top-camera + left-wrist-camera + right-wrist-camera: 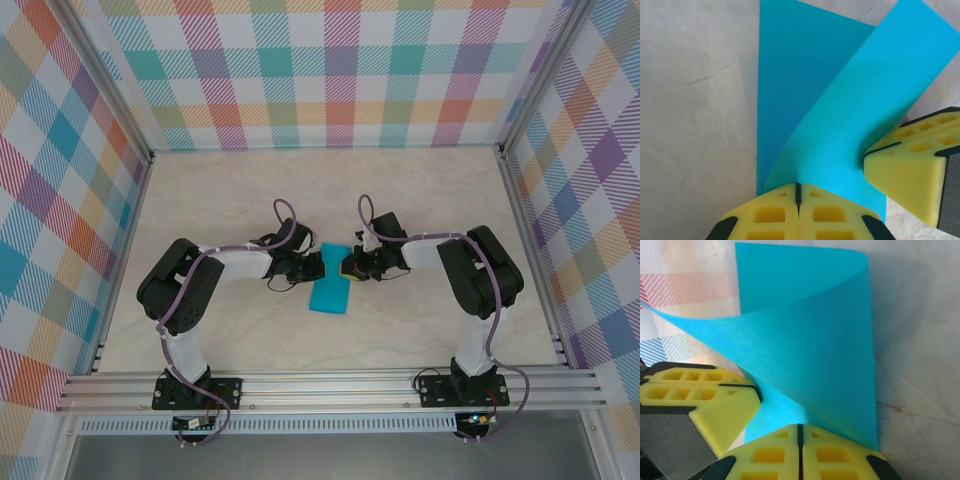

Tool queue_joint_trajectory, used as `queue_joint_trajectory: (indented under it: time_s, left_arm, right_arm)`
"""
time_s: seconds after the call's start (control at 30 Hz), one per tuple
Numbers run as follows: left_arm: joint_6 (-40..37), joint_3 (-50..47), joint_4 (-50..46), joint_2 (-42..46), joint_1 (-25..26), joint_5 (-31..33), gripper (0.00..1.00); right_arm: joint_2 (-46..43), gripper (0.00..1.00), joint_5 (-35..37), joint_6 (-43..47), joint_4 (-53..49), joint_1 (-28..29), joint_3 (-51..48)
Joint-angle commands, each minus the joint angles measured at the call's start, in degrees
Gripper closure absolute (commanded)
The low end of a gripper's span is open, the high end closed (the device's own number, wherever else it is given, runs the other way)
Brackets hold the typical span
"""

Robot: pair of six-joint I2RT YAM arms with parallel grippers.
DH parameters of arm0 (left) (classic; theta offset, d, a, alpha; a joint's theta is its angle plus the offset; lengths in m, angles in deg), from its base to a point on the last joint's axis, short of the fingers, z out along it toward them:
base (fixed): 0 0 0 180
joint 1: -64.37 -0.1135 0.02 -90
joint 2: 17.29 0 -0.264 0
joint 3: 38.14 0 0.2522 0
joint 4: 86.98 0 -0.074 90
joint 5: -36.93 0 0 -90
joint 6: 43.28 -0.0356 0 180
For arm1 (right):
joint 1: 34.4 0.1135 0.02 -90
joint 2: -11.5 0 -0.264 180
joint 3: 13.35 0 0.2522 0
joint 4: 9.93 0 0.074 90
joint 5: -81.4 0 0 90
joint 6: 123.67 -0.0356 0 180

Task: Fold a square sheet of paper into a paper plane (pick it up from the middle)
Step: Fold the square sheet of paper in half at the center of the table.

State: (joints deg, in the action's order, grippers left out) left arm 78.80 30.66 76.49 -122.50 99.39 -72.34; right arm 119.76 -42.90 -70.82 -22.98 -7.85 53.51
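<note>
Two grips on the sheet (330, 292) — left claw (798, 200), right claw (800, 440) pinched shut; first fold underway, rest undone.

Teal-blue square sheet of paper (330, 285), bent double, upper flap curling up, mid-table (250, 190).

Thin matt teal square sheet of paper (805, 100), smooth pale stone-look table (695, 125), matt yellow plastic jaws

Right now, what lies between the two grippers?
The paper, one flap curled up, spans the gap between the left gripper and the right gripper. The top view shows it, and both wrist views confirm it.
</note>
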Motion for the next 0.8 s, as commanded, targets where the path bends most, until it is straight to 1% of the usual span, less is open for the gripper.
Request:
queue_joint_trajectory:
  time_s: [0.0, 0.17, 0.37, 0.63, 0.77]
  left_arm:
    - [-1.2, -2.4, -7.4, -3.8, 0.6, 2.6, 1.00]
    - [-1.2, -2.5, -7.4, -3.7, 0.6, 2.6, 1.00]
    - [-1.2, -2.4, -7.7, -3.6, 0.6, 2.7, 1.00]
    - [-1.5, -2.2, -8.4, -3.5, 0.6, 3.1, 1.00]
    - [-1.5, -2.2, -8.3, -3.6, 0.6, 3.0, 1.00]
  right_arm:
    - [-0.3, 0.92, 1.0, 2.6, -2.9, -0.8, 4.1]
    - [3.0, 0.93, 0.6, 2.4, -1.9, -1.8, 5.1]
    - [5.4, 0.94, 2.0, 1.5, -0.8, -1.9, 4.2]
    - [2.7, 0.93, 3.0, 3.0, -6.7, -2.7, 8.6]
    - [4.2, 0.93, 6.6, 4.7, -11.9, -3.0, 12.9]
